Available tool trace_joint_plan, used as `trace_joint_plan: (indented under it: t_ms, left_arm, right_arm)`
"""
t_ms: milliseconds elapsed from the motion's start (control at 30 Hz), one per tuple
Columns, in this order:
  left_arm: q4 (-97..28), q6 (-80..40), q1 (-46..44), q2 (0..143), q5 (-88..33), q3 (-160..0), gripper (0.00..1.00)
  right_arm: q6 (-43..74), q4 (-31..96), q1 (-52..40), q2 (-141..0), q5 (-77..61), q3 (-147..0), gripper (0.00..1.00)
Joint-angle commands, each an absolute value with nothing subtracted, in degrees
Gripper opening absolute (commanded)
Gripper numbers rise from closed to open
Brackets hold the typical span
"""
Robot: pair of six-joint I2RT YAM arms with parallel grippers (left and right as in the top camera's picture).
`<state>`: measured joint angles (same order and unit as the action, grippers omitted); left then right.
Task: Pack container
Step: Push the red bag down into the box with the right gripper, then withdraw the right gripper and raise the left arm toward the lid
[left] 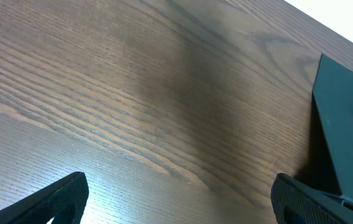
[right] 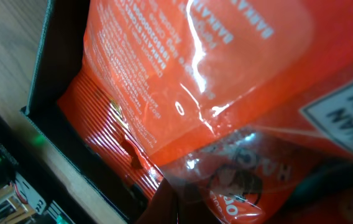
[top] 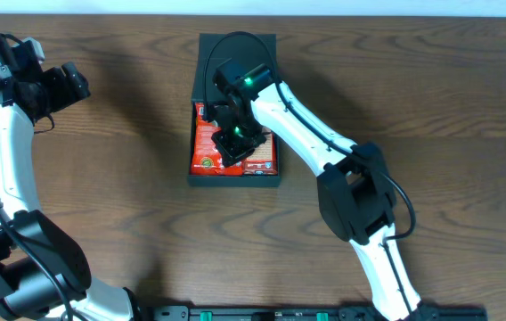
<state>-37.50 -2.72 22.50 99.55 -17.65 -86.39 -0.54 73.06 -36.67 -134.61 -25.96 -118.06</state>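
Observation:
The container (top: 201, 89) is a dark rectangular box in the middle of the table, its flap lid (top: 235, 46) open toward the far side. Red snack packs (top: 207, 147) lie inside it. My right gripper (top: 235, 143) is down inside the container, closed around a shiny red snack pack (right: 251, 180) that covers most of its fingers (right: 245, 208). More red packs (right: 164, 74) lie under it, beside the box wall (right: 43, 81). My left gripper (top: 61, 85) is at the far left, open and empty (left: 179, 199) above bare wood. The container's dark side (left: 350, 124) shows in the left wrist view.
The brown wooden table (top: 102, 178) surrounds the container. A black rail with green parts (top: 262, 314) runs along the front edge. The right arm's links (top: 351, 192) reach over the table to the right of the box.

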Motion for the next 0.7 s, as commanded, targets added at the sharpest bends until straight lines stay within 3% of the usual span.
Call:
trace_joint_plan:
  t_ms: [0, 233, 567, 633, 667]
  left_arm:
    - [-37.69, -1.87, 22.87, 99.96, -17.63, -86.74, 0.95]
    - [-38.24, -1.87, 22.85, 99.96, -17.76, -86.74, 0.95]
    - [-38.22, -1.43, 22.81, 99.96, -23.09, -86.74, 0.96]
    - [-37.71, -1.45, 22.44, 100.01, -24.86, -86.74, 1.00]
    - [-37.26, -1.52, 22.09, 100.03, -25.63, -86.74, 0.89]
  right_arm:
    - [-1.65, 72.66, -36.21, -132.11, -27.07, -121.21, 0.01]
    - [-0.32, 69.54, -31.14, -128.09, -27.22, -129.49, 0.01]
    - [1.69, 67.55, -15.33, -128.25, -32.40, -130.82, 0.01]
    - [2.31, 66.65, -12.75, -128.60, -32.40, -130.72, 0.01]
    - [2.61, 66.19, -11.73, -128.79, -32.45, -130.58, 0.01]
